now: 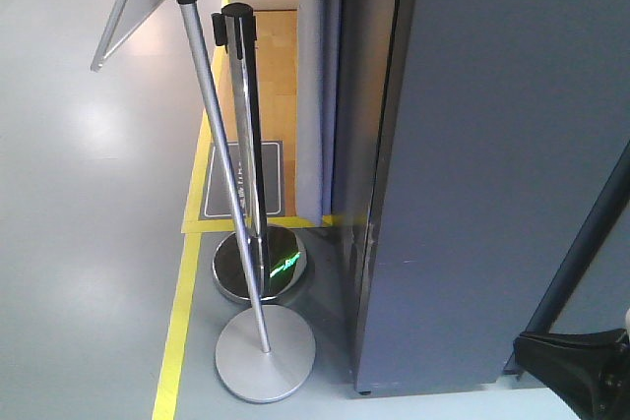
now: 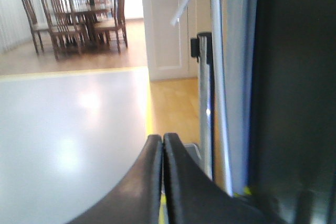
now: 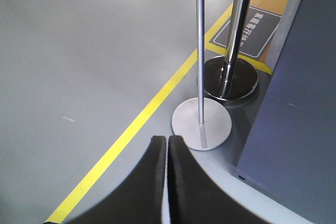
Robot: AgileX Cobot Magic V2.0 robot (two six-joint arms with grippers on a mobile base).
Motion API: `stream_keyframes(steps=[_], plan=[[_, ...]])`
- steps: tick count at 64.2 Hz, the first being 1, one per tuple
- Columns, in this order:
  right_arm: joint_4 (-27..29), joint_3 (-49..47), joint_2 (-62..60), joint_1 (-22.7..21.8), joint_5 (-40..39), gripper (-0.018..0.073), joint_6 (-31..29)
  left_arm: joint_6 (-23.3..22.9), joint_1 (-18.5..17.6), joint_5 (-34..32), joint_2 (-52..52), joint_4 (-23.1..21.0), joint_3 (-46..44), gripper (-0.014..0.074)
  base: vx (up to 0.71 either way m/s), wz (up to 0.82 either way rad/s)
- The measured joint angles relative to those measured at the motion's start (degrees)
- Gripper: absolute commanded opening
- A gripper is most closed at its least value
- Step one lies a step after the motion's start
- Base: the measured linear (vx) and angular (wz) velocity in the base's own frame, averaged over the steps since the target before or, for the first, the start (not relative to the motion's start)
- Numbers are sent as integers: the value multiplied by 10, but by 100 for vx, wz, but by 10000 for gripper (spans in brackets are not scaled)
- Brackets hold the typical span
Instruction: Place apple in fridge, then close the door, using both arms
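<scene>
Both black tools, left (image 2: pixel 163 145) and right (image 3: pixel 168 148), are pressed together and empty. The tall dark grey fridge (image 1: pixel 492 164) stands to their right, nearer the right arm; no apple is visible.

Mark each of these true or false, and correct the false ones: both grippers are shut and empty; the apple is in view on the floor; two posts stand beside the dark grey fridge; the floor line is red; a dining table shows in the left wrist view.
1. Both the left gripper and the right gripper are shut, holding nothing. True.
2. The apple lies on the floor. False: no apple shows in any view.
3. A chrome barrier post and a sign stand stand beside the fridge. True.
4. The floor line is red. False: it is yellow.
5. A dining table with chairs shows far off in the left wrist view. True.
</scene>
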Motion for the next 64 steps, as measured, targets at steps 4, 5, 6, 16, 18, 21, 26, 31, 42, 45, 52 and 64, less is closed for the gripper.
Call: stream_keyframes(steps=[4, 5, 6, 16, 18, 21, 26, 31, 42, 45, 52, 64], plan=[[0, 0, 0, 0, 0, -5, 0, 21, 0, 0, -8, 0, 0, -6, 0, 0], [0, 0, 0, 0, 0, -5, 0, 24, 0, 0, -9, 0, 0, -6, 0, 0], [0, 0, 0, 0, 0, -5, 0, 27, 0, 1, -9, 0, 0, -6, 0, 0], [0, 0, 0, 0, 0, -5, 0, 41, 12, 3, -11, -1, 0, -6, 0, 0], [0, 0, 0, 0, 0, -5, 0, 41, 19, 3, -11, -1, 0, -6, 0, 0], [0, 0, 0, 0, 0, -5, 0, 41, 30, 3, -11, -1, 0, -6, 0, 0], [0, 0, 0, 0, 0, -5, 0, 36, 47, 3, -11, -2, 0, -6, 0, 0], [0, 0, 0, 0, 0, -5, 0, 30, 55, 3, -11, -2, 0, -6, 0, 0], [0, 0, 0, 0, 3, -5, 0, 21, 57, 3, -11, -2, 0, -6, 0, 0], [0, 0, 0, 0, 4, -5, 0, 21, 57, 3, -11, -2, 0, -6, 0, 0], [0, 0, 0, 0, 4, -5, 0, 20, 57, 3, -11, -2, 0, -6, 0, 0], [0, 0, 0, 0, 5, -5, 0, 19, 57, 3, -11, -2, 0, -6, 0, 0]])
